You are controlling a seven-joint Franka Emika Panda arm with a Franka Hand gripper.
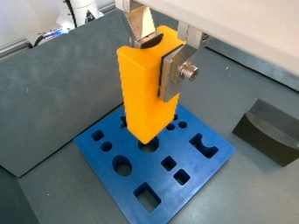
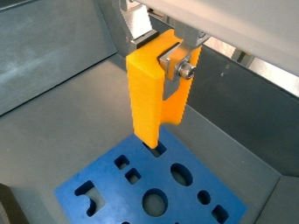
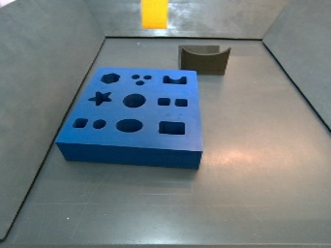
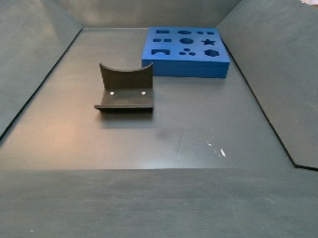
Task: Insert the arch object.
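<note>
My gripper is shut on the upper end of the arch object, a tall, plain orange-yellow bar that hangs upright. Both wrist views show this grip, with the gripper on the bar. The bar's lower end hangs over the far part of the blue board, above its cut-out holes. In a side view only the bar's lower end shows, at the picture's top edge, well above the board. The board also shows in a side view, where the gripper is out of view.
A dark olive-grey block with a curved notch stands on the grey floor beside the board, apart from it; it also shows in a wrist view and in a side view. Grey walls enclose the floor.
</note>
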